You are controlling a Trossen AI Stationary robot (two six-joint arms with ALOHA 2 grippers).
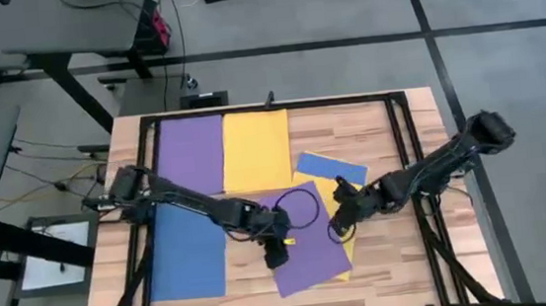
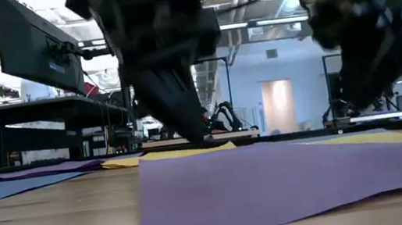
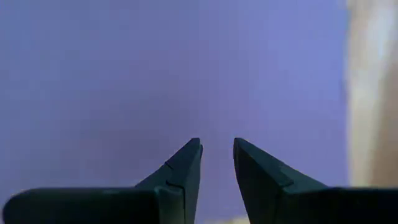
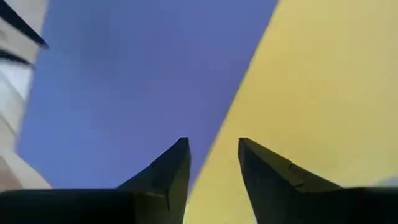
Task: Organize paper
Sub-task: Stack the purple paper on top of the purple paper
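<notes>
A purple sheet point(image 1: 306, 241) lies askew near the table's middle, partly over a yellow sheet point(image 1: 329, 200). My left gripper point(image 1: 277, 257) points down at this purple sheet point(image 3: 155, 74), its fingers a little apart. My right gripper point(image 1: 339, 229) is low over the purple sheet's right edge point(image 4: 239, 99), slightly open, one finger above purple and one above yellow point(image 4: 323, 81). Flat on the table lie a large blue sheet point(image 1: 188, 252), another purple sheet point(image 1: 192, 152), another yellow sheet point(image 1: 255, 150) and a small blue sheet point(image 1: 332, 167). My left gripper comes from above, pointing down, and its fingertips point(image 2: 198, 138) hover above the purple sheet's top face point(image 2: 273, 173) away from its edges. The sheet lies flat on the table and on the yellow sheet. Whether my right gripper touches the paper I cannot tell.
A black frame point(image 1: 279, 106) runs around the work area. A black cable loop point(image 1: 303, 208) hangs by my left arm. Bare wood point(image 1: 401, 261) shows along the near right.
</notes>
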